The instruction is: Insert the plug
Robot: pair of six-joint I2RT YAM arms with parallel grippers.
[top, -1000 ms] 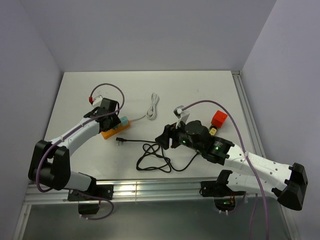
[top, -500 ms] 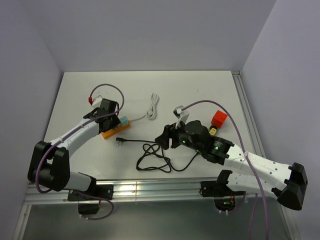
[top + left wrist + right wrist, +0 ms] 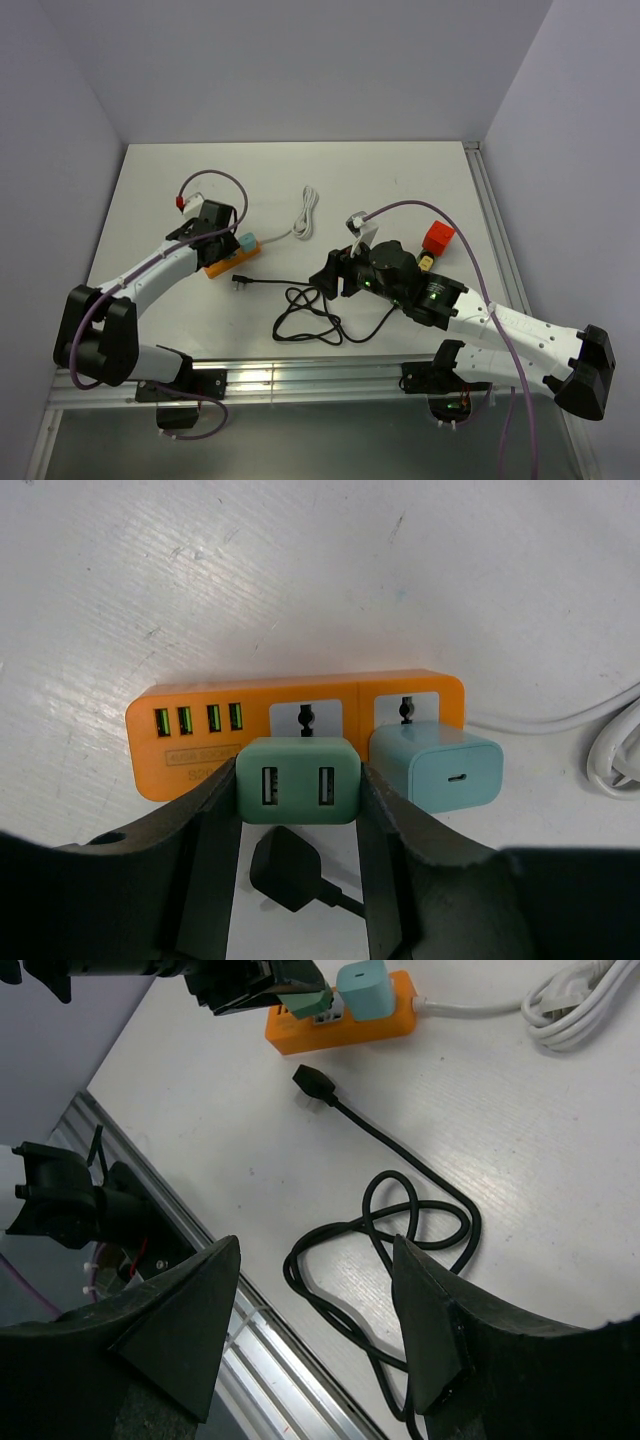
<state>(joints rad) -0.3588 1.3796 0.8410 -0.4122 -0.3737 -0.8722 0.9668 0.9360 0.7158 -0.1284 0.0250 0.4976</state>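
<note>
An orange power strip (image 3: 150, 770) lies on the white table. A light blue charger (image 3: 435, 765) sits in its right socket. My left gripper (image 3: 299, 792) is shut on a green USB charger plug (image 3: 297, 770) and holds it at the middle socket, beside the blue one. I cannot tell whether it is seated. In the top view the left gripper (image 3: 222, 243) is over the strip (image 3: 213, 269). My right gripper (image 3: 330, 275) is open and empty above the black cable (image 3: 310, 315). In the right wrist view it (image 3: 320, 1330) hovers over the cable loops (image 3: 420, 1220).
The black cable's plug (image 3: 242, 282) lies just in front of the strip, also in the left wrist view (image 3: 285, 868). A coiled white cable (image 3: 305, 212) runs from the strip's right end. A red block (image 3: 437, 236) sits at the right. A metal rail (image 3: 300, 1380) edges the table's front.
The left wrist has shifted very slightly at the strip with the green plug. The right arm has not moved.
</note>
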